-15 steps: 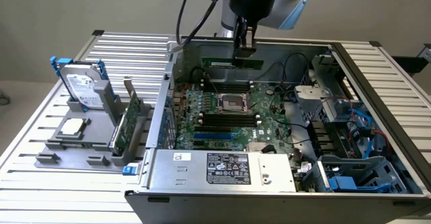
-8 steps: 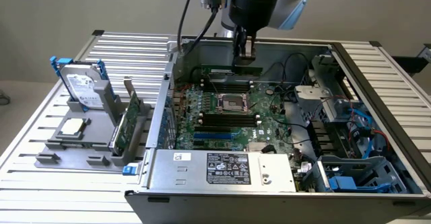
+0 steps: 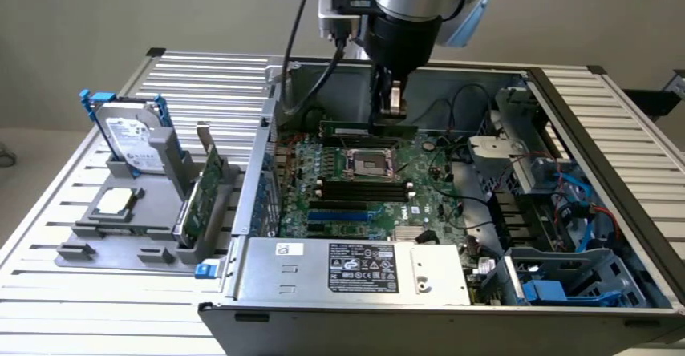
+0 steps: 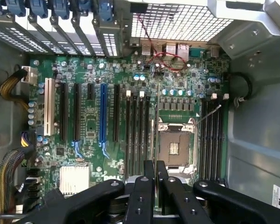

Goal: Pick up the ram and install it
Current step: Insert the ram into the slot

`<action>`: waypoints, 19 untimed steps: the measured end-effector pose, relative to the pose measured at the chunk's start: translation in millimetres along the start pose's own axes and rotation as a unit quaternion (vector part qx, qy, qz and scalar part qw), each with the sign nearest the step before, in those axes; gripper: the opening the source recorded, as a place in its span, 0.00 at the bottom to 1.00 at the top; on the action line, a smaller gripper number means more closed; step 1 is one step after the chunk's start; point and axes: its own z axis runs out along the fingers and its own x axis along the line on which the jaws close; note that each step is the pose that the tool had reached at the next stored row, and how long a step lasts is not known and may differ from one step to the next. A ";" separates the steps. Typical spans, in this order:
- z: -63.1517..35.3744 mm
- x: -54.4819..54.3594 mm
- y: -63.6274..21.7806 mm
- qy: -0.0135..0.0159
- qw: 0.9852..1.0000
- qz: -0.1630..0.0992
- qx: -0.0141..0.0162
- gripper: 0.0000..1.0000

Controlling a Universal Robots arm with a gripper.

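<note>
**Gripper** (image 3: 392,109) (image 4: 155,166): on the Universal Robots arm, reaching down into the open computer case (image 3: 615,131). Both fingers (image 4: 141,196) are pressed together on a thin board, so it is gripping the ram.

**The ram** (image 3: 358,129) (image 4: 157,116): a long, narrow green stick held on edge in the gripper, level, low over the motherboard (image 3: 434,188). In the exterior view it lies just beyond the CPU socket (image 3: 374,162). In the wrist view it appears edge-on as a thin line between the socket (image 4: 175,144) and the group of black memory slots (image 4: 137,126). It is not seated in a slot.

**Motherboard, other fittings**: a blue expansion slot (image 4: 102,114) and a silver heat sink (image 4: 74,179).

**Power supply** (image 3: 354,268): labelled metal box at the case's near edge.

**Grey holder** (image 3: 118,236): on the slatted desk (image 3: 204,75), at the exterior view's left. It carries an upright hard drive (image 3: 134,143) and an upright green expansion card (image 3: 208,192).
</note>
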 end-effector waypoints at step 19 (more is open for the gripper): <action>28.7 14.6 -4.4 0.015 1.000 -0.010 -0.001 0.14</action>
